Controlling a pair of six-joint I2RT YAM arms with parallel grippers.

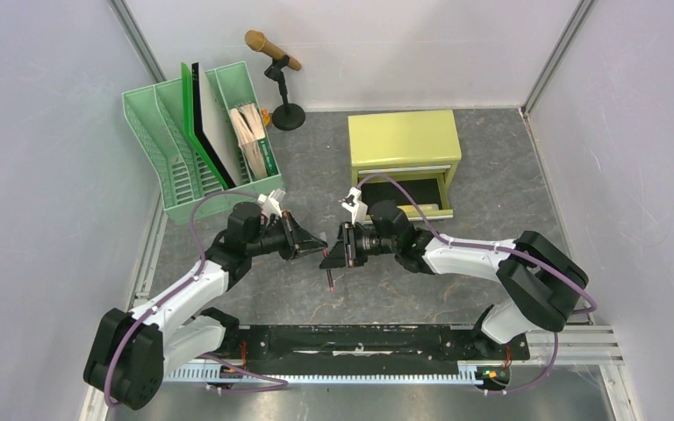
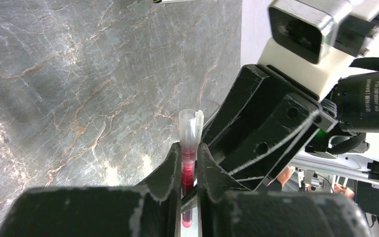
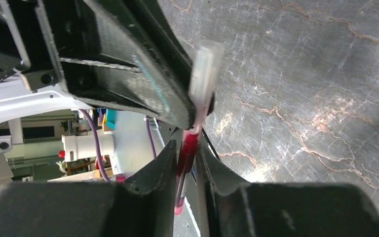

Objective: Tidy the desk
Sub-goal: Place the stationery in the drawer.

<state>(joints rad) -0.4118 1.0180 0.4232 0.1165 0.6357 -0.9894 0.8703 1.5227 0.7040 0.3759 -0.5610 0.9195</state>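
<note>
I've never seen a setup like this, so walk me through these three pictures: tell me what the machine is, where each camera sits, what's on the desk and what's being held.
These are two robot arms bolted at the near edge of a desk. The wide picture looks down from above and behind them, with the left arm on the left and the right arm on the right. The other two pictures come from a small camera on each wrist, looking along that arm's own black jaws. On the desk stand a green file rack, a microphone on a stand, and a yellow-green cabinet with its lower drawer open. In the middle, both arms' jaws are closed on one red pen with a clear cap.
</note>
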